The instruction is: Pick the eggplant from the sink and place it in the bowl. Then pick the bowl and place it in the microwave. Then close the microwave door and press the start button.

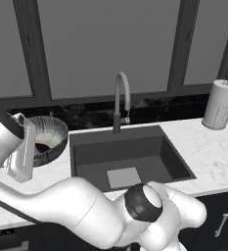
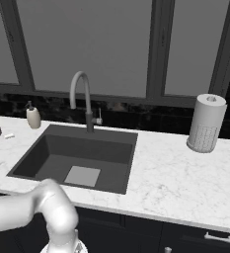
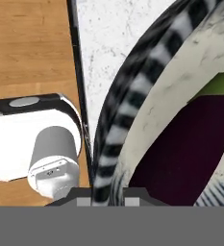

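The bowl (image 1: 52,135), ribbed dark on the outside and pale inside, is at the left of the sink (image 1: 130,149) over the marble counter, tilted toward the camera. The dark purple eggplant (image 1: 43,147) lies inside it. In the hand view the eggplant (image 3: 185,149) fills the bowl's bottom, with its green stem end at the upper right. My gripper (image 1: 33,149) is shut on the bowl's near left rim, and the striped rim (image 3: 132,110) runs up from between the fingertips of my gripper (image 3: 108,194). The sink (image 2: 77,148) basin is bare. The microwave and its door are out of view.
A tall curved faucet (image 1: 121,98) stands behind the sink. A paper towel roll (image 1: 219,105) stands on the counter to the right. A small cream soap dispenser (image 2: 33,117) sits at the back left. The hand view shows the counter edge (image 3: 80,96) and wooden floor (image 3: 29,43) below.
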### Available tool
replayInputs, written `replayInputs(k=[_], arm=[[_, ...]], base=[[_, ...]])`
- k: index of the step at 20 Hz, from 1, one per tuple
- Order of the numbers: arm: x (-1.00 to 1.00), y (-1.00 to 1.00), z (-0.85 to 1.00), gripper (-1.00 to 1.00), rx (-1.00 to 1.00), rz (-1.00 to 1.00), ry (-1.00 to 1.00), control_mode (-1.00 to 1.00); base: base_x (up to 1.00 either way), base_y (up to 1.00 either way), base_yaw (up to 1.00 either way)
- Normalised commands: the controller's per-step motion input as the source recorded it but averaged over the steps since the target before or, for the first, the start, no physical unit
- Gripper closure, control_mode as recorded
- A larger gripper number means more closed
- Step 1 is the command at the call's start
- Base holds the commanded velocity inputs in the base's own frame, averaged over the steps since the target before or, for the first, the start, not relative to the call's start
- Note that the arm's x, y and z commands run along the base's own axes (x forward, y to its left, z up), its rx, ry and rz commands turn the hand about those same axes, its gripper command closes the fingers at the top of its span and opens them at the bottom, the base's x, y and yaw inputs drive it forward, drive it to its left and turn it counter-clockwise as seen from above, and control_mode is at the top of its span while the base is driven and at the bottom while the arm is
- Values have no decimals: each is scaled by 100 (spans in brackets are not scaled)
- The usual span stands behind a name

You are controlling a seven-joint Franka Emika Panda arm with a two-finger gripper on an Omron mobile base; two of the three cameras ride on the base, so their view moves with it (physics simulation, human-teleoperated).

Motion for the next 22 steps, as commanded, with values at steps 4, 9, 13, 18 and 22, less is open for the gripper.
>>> replayInputs(k=[4,9,13,18,22], arm=[[-27,-100,21,100,12,10,0,-100],[-11,-100,28,100,7,11,0,-100],[0,-100,50,100,6,11,0,-100],[0,-100,46,100,11,9,0,-100],[2,-100,21,100,11,7,0,-100]], base=[[0,0,0],[0,0,0],[0,0,0],[0,0,0],[0,0,0]])
